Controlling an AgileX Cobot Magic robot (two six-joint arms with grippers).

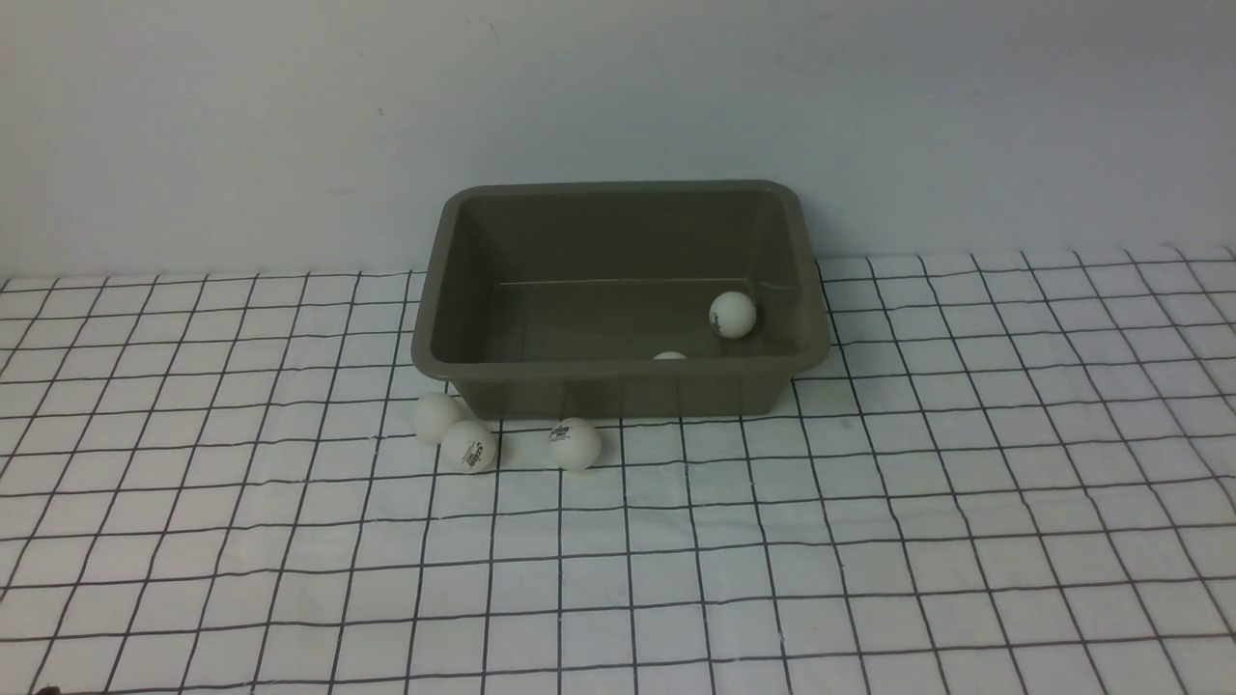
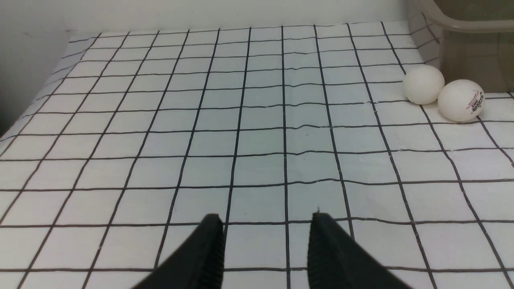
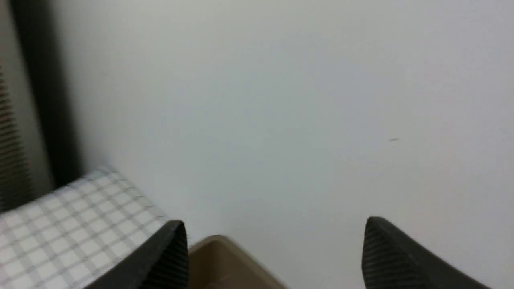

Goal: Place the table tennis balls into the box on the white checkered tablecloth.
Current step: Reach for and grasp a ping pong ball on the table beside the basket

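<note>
Left gripper (image 2: 267,245): jaws apart, empty, low over the white checkered tablecloth (image 2: 257,120). Right gripper (image 3: 275,253): jaws wide apart, empty, facing the wall (image 3: 281,100), with a corner of the box (image 3: 225,257) between them. Three table tennis balls (image 1: 468,446) lie outside the box's front left; two balls (image 1: 732,315) rest inside.

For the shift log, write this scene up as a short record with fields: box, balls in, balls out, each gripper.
box: olive-grey box on the white checkered tablecloth, by the wall
balls in box: two; right ball in full view, front ball mostly hidden behind the front rim
balls on cloth: three, off the box's front left corner; plain ball and logo ball look to be touching, third ball apart
left gripper: open, empty, over bare cloth
right gripper: open, empty, facing the wall
</note>
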